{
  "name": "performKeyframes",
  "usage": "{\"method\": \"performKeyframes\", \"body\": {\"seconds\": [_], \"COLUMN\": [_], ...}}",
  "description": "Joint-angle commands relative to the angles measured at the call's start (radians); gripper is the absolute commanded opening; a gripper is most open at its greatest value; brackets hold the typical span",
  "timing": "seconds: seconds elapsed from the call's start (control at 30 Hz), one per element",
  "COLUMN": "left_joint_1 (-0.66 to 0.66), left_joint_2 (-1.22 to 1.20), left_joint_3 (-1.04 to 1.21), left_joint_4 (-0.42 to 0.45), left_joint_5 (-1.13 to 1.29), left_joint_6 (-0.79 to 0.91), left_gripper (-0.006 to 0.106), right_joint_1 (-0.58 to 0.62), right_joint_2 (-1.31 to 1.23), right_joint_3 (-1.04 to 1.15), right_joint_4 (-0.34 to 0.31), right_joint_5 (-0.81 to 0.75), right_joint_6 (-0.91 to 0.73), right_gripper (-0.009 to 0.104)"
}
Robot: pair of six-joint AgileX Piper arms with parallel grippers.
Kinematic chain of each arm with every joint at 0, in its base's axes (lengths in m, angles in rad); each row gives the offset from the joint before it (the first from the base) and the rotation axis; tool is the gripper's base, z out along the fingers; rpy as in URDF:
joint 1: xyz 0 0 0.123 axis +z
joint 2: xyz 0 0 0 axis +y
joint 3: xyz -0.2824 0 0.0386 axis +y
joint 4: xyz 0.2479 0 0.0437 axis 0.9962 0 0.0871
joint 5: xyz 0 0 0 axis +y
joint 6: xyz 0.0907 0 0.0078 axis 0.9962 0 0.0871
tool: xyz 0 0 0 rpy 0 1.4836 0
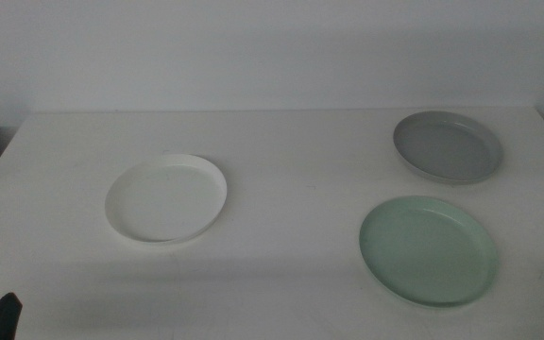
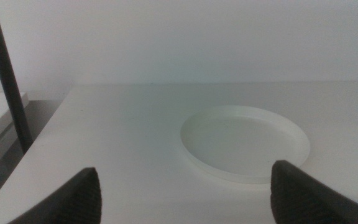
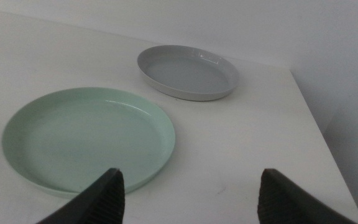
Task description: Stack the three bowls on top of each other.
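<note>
Mint bowl (image 1: 429,249) sits front right, grey bowl (image 1: 447,146) behind it, white bowl (image 1: 166,197) well apart on the left. Left gripper (image 2: 185,190) and right gripper (image 3: 188,193) both wide open, empty. Risk: low rims slipping from jaws, tilted stack.

white bowl (image 1: 166,198), grey bowl (image 1: 447,145), pale mint green bowl (image 1: 429,249); table (image 1: 291,151) seemingly white.

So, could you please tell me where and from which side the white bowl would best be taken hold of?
Probably by its low rim on the near-left edge. The white bowl lies flat and apart from the others, too wide to span, so one jaw should go inside the rim and one outside. The left hand, open and facing it, is nearest; the right hand waits by the mint green bowl.
</note>
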Motion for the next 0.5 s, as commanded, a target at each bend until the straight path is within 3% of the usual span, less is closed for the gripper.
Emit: {"method": "performKeyframes", "body": {"seconds": [0.0, 0.3, 0.47], "left_joint_1": [-0.003, -0.003, -0.003], "left_joint_2": [-0.013, -0.013, -0.013], "left_joint_3": [-0.005, -0.005, -0.005], "left_joint_4": [-0.001, -0.001, -0.001], "left_joint_5": [-0.076, -0.076, -0.076], "left_joint_6": [-0.011, -0.011, -0.011], "left_gripper": [0.105, 0.105, 0.105], "right_joint_1": [-0.007, -0.007, -0.007], "right_joint_2": [0.009, 0.23, 0.421], "right_joint_3": [-0.074, -0.397, -0.564], "right_joint_4": [-0.01, -0.077, -0.083], "right_joint_5": [-0.043, 0.163, 0.209], "right_joint_6": [-0.008, -0.008, -0.008], "right_gripper": [0.054, 0.054, 0.054]}}
